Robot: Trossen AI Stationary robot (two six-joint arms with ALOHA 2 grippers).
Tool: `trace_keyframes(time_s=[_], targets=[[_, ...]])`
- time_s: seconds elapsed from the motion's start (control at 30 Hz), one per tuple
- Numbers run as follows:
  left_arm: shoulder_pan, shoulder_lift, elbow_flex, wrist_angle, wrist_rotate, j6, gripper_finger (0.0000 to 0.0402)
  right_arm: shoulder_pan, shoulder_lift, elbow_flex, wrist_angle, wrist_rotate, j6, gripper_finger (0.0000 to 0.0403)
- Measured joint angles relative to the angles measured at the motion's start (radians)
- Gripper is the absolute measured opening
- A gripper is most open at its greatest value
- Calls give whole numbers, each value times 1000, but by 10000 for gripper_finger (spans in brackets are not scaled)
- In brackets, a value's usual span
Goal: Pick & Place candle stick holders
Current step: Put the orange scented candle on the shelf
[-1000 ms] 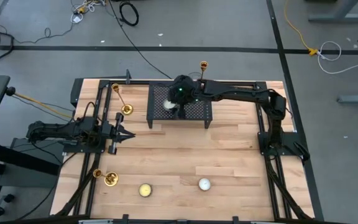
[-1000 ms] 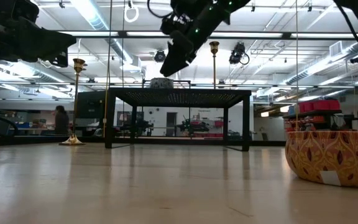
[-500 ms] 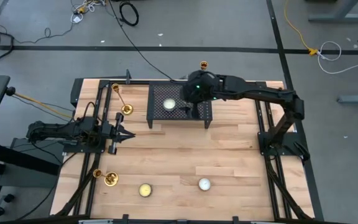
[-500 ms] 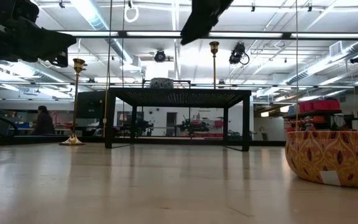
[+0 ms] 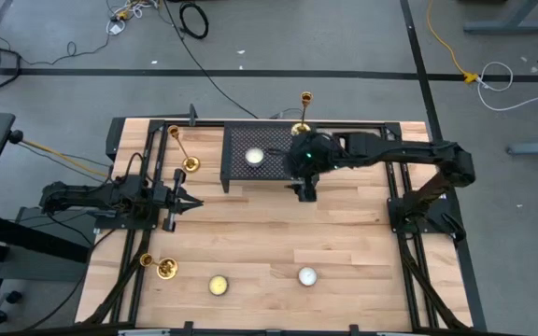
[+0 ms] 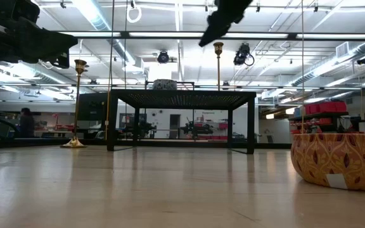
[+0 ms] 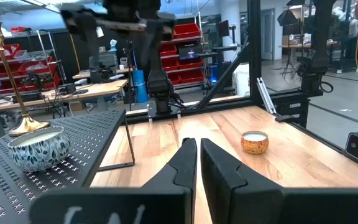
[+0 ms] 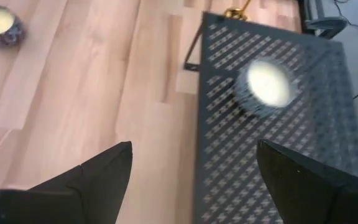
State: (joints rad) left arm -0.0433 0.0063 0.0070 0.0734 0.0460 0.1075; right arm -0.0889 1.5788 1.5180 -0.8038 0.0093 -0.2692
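Three gold candle stick holders stand upright on their round bases. One [image 5: 183, 149] is just left of the black mesh rack [image 5: 269, 159], one [image 5: 302, 114] is on the rack at its back right corner, and one [image 5: 157, 267] is near the front left corner. My right gripper [image 5: 304, 193] hangs open, high over the rack's right front corner, with nothing between its fingers [image 8: 114, 171]. My left gripper [image 5: 191, 203] is shut and empty, pointing level over the left part of the table [image 7: 197, 163].
A candle in a patterned bowl [image 5: 255, 156] sits on the rack's top. A yellow candle [image 5: 218, 285] and a white one [image 5: 306, 276] stand near the front edge. Bare wood lies between the rack and those candles.
My right gripper has drawn back from over the candle on the rack, moving toward the table's right edge and a little toward the near edge while rising. It has stayed open. The candle has stayed on the rack.
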Motion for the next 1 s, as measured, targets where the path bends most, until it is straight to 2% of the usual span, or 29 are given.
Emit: trace_keyframes(time_s=[0.17,0.4,0.63,1.0], targets=[[0,0,0,0,0,0,25,50,-81,-134,24,0,26,343],[0,0,0,0,0,0,25,97,-148,-222,35,1,55,343],[0,0,0,0,0,0,25,164,-156,-231,35,0,52,343],[0,0,0,0,0,0,25,378,-155,-231,93,0,55,343]])
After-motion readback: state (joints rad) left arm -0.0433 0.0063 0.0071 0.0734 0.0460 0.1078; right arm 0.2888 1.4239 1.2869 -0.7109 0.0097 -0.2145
